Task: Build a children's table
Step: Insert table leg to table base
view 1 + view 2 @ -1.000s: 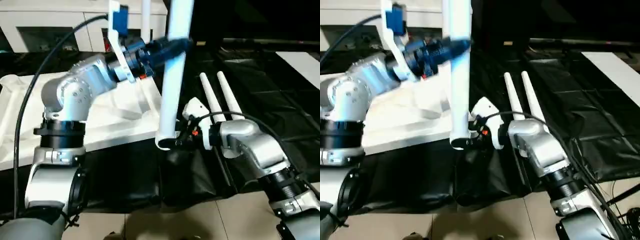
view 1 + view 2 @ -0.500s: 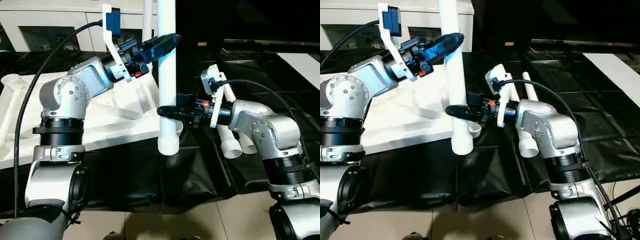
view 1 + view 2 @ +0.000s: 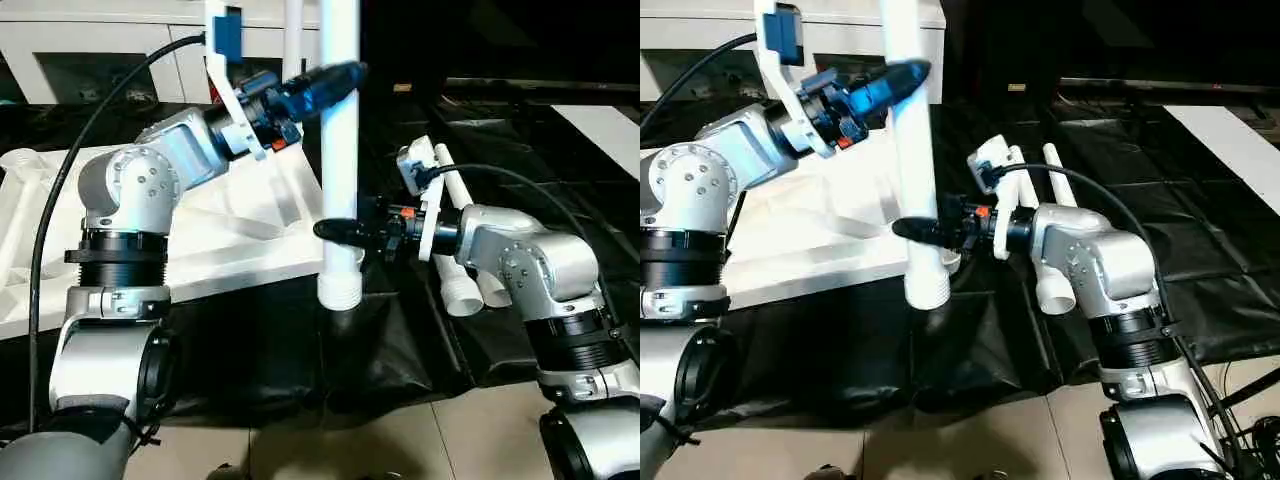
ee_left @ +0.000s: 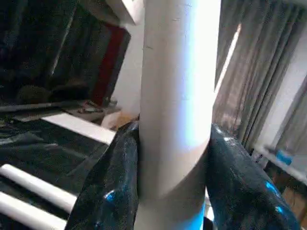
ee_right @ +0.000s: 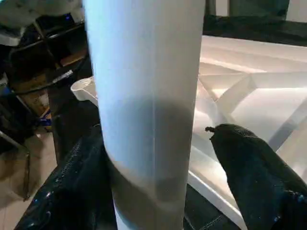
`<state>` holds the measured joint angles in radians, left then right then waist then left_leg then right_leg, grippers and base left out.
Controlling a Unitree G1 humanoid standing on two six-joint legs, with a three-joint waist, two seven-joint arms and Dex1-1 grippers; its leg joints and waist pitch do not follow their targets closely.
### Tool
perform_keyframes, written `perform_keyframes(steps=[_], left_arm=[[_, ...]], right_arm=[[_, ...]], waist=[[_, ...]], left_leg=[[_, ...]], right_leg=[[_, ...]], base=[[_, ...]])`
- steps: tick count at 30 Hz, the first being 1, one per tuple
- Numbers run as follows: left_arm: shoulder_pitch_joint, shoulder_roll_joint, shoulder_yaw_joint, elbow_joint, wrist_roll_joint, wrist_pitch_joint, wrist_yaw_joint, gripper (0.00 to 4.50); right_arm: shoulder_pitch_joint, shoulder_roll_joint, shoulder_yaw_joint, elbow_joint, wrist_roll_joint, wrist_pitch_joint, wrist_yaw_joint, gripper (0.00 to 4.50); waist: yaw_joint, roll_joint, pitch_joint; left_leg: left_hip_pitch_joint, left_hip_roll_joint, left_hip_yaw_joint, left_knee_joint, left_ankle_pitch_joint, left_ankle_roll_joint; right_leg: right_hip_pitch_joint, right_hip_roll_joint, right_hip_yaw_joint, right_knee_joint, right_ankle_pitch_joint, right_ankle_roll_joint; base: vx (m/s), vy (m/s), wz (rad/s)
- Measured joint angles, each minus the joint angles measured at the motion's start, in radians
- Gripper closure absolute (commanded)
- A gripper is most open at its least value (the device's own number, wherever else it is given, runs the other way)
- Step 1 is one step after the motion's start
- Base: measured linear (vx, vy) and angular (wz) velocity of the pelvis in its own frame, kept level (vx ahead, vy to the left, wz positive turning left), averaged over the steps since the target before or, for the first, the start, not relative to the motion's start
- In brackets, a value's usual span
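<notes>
Black mat under upright leg.

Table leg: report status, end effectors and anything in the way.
Left end effector shut on table leg, held upright. Right end effector open, straddling its lower end, one finger apart. Tabletop beside; two spare legs behind right arm.

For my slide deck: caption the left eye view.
Left pincer holds a white table leg upright while the right pincer straddles its lower end.

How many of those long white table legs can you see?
3, perhaps 4: one leg upright in the left claw, two legs lying on the black sheet behind the right arm; possibly another post behind.
</notes>
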<state>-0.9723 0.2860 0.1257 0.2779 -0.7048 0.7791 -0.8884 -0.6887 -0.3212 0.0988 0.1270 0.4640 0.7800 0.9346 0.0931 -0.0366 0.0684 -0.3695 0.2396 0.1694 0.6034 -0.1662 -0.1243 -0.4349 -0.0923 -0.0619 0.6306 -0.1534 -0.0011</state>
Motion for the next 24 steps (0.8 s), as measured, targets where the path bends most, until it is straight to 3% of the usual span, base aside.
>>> perform_keyframes(steps=[17,24], left_arm=[[0.018,0.0,-0.03,-0.021,0.014,-0.013,-0.036,2.84],[0.019,-0.001,-0.03,-0.039,0.013,-0.015,-0.036,2.84]], right_arm=[[0.02,-0.028,0.059,-0.016,0.01,0.062,0.035,1.01],[0.02,-0.025,0.065,-0.018,0.013,0.073,0.044,1.01]], waist=[[0.0,-0.004,0.001],[-0.001,-0.011,0.0]], left_leg=[[0.0,0.0,0.0,0.0,0.0,0.0],[0.0,0.0,0.0,0.0,0.0,0.0]], right_leg=[[0.0,0.0,0.0,0.0,0.0,0.0],[0.0,0.0,0.0,0.0,0.0,0.0]], base=[[0.0,0.0,0.0],[0.0,0.0,0.0]])
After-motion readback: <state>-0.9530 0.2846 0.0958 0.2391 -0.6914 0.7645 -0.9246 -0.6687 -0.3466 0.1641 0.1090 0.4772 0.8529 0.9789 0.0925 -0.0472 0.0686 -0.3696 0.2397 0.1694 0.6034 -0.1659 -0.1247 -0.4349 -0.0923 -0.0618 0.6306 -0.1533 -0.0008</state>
